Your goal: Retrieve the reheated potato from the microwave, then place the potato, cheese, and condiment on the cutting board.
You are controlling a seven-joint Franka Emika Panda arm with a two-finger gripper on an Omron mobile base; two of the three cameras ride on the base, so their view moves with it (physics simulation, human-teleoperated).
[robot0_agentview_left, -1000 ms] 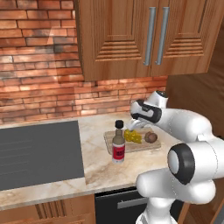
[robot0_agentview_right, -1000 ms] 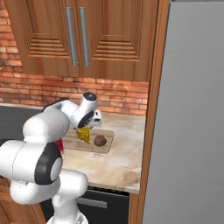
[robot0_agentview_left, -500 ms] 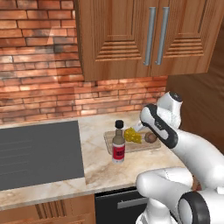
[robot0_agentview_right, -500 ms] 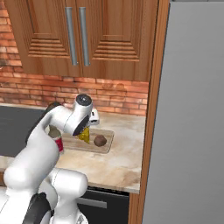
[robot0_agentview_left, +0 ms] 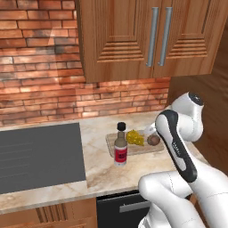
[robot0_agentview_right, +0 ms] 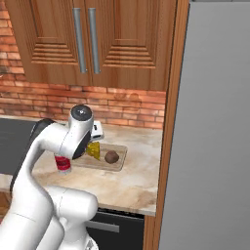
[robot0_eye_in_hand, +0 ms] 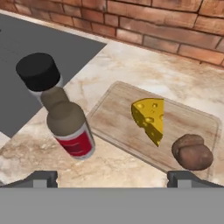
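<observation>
Hand view shows the gripper with its jaws spread to the full width and holding nothing; the two tips stand at 7 and 5 o'clock of the picture. The cutting board lies in the middle, with the cheese on it and the potato at 4 o'clock from the cheese, also on the wood. The condiment stands at 9 o'clock, and here its base seems to be on the marble counter, just beside the board's edge, not on it.

In my judgement this is the risk: if the bottle counts as off the board, the task is not complete. A new grasp on the tall narrow bottle could tip it toward the cheese.

The left base view shows the bottle's body overlapping the near corner of the board, but its base stands on the marble in front of it. The right base view hides most of the bottle behind the arm, but shows the potato clearly.
</observation>
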